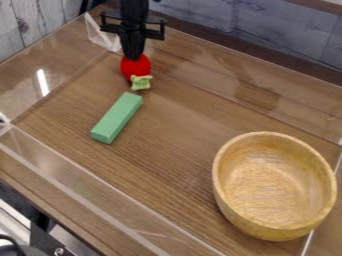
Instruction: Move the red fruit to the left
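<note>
Wooden table (201, 110): arm (131, 22) vertical, pincer (134, 56) pointing down, apparently clamped on red fruit (135, 70) top.

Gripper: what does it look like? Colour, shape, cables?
The gripper is black throughout. It has a wider, blocky body that is cut off by the top edge of the picture, and it narrows to slim dark fingers. No cables or markings can be made out.

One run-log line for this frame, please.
gripper: shut on red fruit | red fruit: far side, just beyond green block | wooden bowl: near right, empty
</note>
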Available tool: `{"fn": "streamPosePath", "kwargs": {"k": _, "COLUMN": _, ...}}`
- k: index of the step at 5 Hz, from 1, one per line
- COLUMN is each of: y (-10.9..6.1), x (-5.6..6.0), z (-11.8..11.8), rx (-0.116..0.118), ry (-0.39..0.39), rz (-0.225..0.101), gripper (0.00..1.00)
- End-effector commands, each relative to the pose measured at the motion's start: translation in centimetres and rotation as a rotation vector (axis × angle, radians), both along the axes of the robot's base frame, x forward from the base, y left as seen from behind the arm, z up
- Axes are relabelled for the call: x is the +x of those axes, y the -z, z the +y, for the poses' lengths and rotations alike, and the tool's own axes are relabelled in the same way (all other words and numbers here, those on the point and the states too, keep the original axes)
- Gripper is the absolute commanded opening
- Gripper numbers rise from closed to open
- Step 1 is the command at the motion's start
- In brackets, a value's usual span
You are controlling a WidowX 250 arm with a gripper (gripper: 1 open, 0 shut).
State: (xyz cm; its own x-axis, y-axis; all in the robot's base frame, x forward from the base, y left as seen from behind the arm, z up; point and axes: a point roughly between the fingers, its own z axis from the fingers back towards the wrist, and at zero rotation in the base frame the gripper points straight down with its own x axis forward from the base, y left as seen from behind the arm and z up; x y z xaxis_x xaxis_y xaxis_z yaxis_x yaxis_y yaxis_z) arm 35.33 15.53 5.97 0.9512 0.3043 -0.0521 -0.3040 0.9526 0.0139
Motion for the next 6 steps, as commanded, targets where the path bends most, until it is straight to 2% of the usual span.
{"fn": "streamPosePath", "kwargs": {"k": 1, "y": -3.3, "x": 1.1, "z": 0.7, "rx": 0.036, "ry": 0.015, "rz": -0.08, "gripper": 0.0}}
{"fn": "streamPosePath", "kwargs": {"k": 2, "y": -2.8, "x": 1.2, "z": 0.7, "rx": 0.036, "ry": 0.032, "rz": -0.068, "gripper": 0.0}}
{"fn": "streamPosePath", "kwargs": {"k": 3, "y": -2.5, "x": 0.9, "z": 0.6, "rx": 0.033, "ry": 0.114, "rz": -0.058, "gripper": 0.0}}
{"fn": "streamPosePath", "kwargs": {"k": 5, "y": -3.8, "x": -0.1, "z": -3.6, "rx": 0.002, "ry": 0.138, "rz": -0.078, "gripper": 0.0}}
{"fn": "streamPosePath", "kwargs": {"k": 6, "y": -3.9, "x": -0.7, "z": -3.3, "rx": -0.021, "ry": 0.151, "rz": -0.088, "gripper": 0.0}}
